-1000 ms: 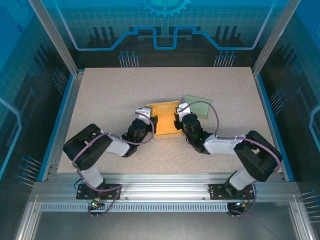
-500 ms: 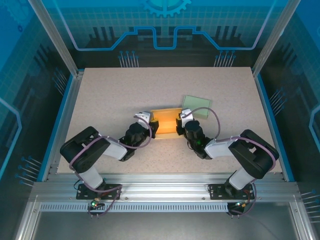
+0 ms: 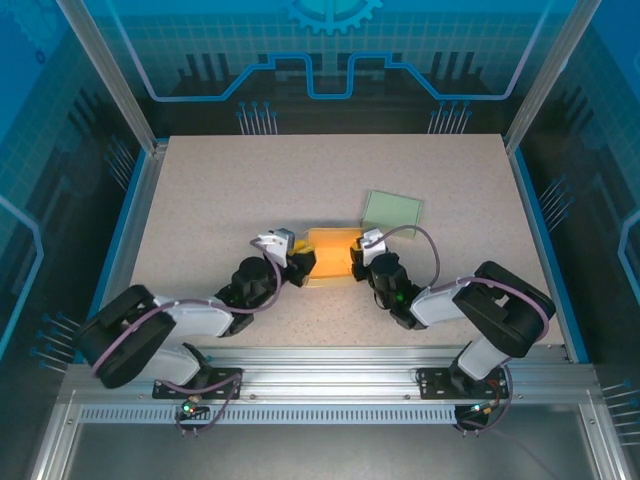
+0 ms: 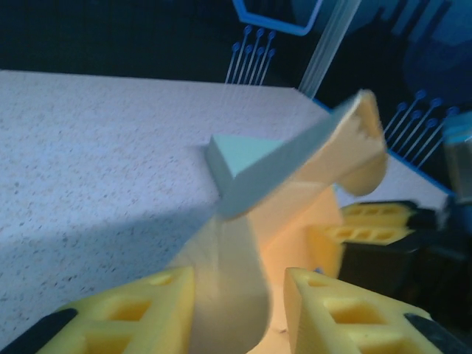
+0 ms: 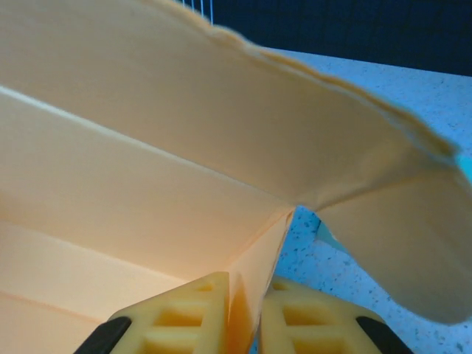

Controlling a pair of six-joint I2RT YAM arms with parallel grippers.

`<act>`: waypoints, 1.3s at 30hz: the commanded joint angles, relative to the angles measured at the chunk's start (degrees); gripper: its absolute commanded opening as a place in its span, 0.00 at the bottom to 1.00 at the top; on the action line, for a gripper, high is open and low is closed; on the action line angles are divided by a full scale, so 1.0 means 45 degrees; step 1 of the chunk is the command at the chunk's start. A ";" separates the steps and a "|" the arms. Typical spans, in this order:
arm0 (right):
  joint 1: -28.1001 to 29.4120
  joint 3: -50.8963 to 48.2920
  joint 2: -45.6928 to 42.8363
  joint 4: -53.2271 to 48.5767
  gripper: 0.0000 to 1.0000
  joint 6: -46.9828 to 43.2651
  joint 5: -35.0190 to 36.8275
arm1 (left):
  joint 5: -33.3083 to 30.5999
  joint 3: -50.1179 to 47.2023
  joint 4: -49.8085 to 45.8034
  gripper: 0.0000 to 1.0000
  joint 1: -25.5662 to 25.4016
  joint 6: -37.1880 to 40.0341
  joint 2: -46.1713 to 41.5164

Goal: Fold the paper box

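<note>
Top external view had the orange paper box (image 3: 330, 257) held above the speckled table (image 3: 250, 180), a little nearer than the middle and between the two arms. The left gripper (image 3: 296, 264) was at the box's left edge and the right gripper (image 3: 355, 258) at its right edge, so the box was bracketed from both sides, with each arm stretched low across the table from its base at the near edge. A flat pale green sheet (image 3: 391, 210) lay on the table just beyond the box, up and to the right, near the right gripper's purple cable but apart from the box itself.

From the right wrist, the two yellow fingers (image 5: 184, 317) were drawn close together with an upright orange wall of the box pinched between them, at a corner where two panels met. Above them a curled flap bent over towards the right, and creased orange panels ran off to the left.

From the left wrist, a curved orange flap stood between the yellow pads (image 4: 140, 313), lying against the left one. A thin gap seemed to show at the other, so I could not tell whether that claw truly gripped. The right gripper's yellow fingers showed beyond the box, at its far side.
</note>
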 commanded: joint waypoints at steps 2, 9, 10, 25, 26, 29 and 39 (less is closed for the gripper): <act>0.0410 -0.0169 0.0213 0.0486 0.17 0.0168 -0.0491 | 0.0904 -0.0258 -0.1329 0.46 -0.0207 -0.0251 -0.1447; 0.0591 0.0225 0.0257 -0.0191 0.17 -0.0053 -0.0106 | 0.0398 -0.0858 -0.3132 0.68 -0.0209 -0.0083 -0.3919; 0.0590 0.0251 0.0274 -0.0229 0.17 -0.0052 -0.0106 | 0.0322 -0.0906 -0.3521 0.71 -0.0202 -0.0075 -0.4403; 0.0914 0.0540 0.0585 -0.0469 0.17 -0.0130 0.0071 | -0.2269 0.3115 -1.2803 0.63 -0.0188 -0.1170 -0.8132; 0.0935 0.0562 0.0494 -0.0562 0.17 -0.0092 0.0071 | -0.2806 0.3512 -1.3767 0.61 -0.0182 -0.1573 -0.7984; 0.0957 0.0871 -0.0007 -0.1797 0.18 0.0230 0.0225 | -0.3541 0.4425 -1.6145 0.53 -0.0013 -0.2139 -0.7630; 0.1028 0.1491 -0.3231 -0.6587 0.58 0.0624 0.0182 | -0.2690 0.5138 -1.9117 0.56 0.0048 -0.0564 -0.8565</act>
